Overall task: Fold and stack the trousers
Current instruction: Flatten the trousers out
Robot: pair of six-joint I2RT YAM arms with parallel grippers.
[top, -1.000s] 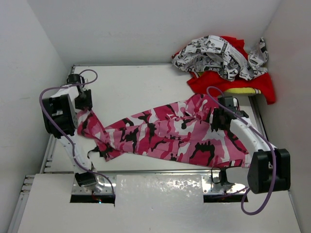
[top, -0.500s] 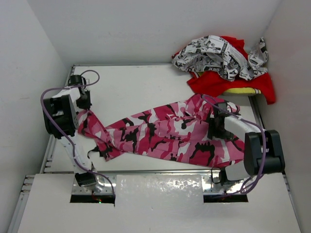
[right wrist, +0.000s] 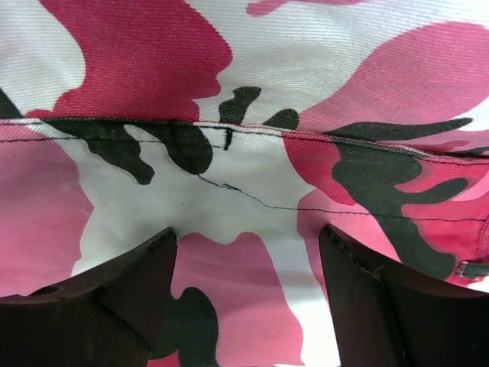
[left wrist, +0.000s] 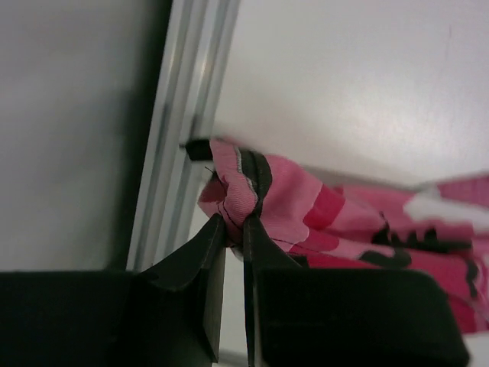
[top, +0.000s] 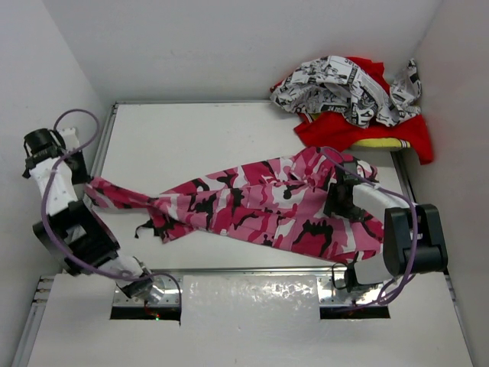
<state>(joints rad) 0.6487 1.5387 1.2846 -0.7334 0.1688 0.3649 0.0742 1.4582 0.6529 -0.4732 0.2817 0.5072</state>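
Observation:
The pink camouflage trousers [top: 252, 206] lie stretched across the table, waist at the right and one leg drawn out to the left. My left gripper [top: 85, 186] is shut on that leg's hem at the table's left edge. In the left wrist view the gripper [left wrist: 234, 225] pinches the folded hem of the trousers [left wrist: 306, 206]. My right gripper [top: 341, 200] is open and pointing down onto the waist end. In the right wrist view the gripper [right wrist: 248, 233] stands with its jaws wide apart over flat trouser cloth [right wrist: 252, 153], holding nothing.
A pile of black-and-white printed cloth [top: 344, 88] lies on red cloth [top: 359, 130] at the back right corner, with a yellow edge [top: 382, 143] beneath. A metal rail [left wrist: 183, 153] runs along the table's left edge. White walls close in on three sides.
My left gripper has pulled the leg hem left and outward, so the leg now lies straighter. My right gripper came down onto the waist end and has stayed there.

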